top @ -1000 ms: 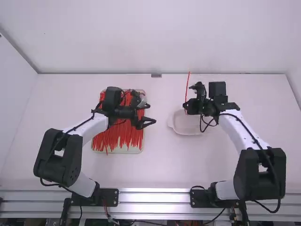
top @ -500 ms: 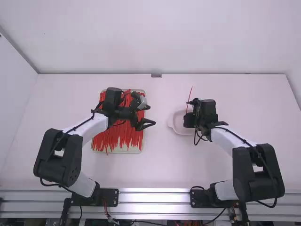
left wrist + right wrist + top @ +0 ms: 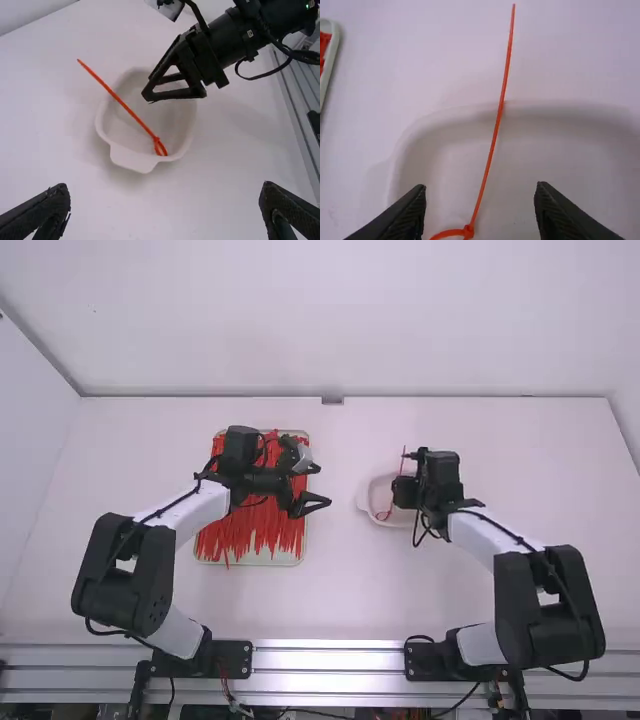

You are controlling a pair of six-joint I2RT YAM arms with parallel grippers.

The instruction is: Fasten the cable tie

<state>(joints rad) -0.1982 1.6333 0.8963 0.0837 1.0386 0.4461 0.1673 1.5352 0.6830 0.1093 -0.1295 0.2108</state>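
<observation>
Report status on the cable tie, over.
Left tool open, right tool open. Looped red cable tie lies in white bowl, tail over rim. Nothing blocking.

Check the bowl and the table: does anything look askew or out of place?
The orange cable tie lies askew in the white bowl: its loop sits inside, its long tail sticks out over the rim.

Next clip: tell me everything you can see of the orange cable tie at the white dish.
The cable tie is a thin orange-red strip, plastic by its look, and already fastened: a small closed loop at one end and a long straight tail. The loop lies inside the white dish, near its wall. The tail slants up across the opposite rim and sticks out over the table. The right tool hangs open close above it and does not appear to grip it.
</observation>
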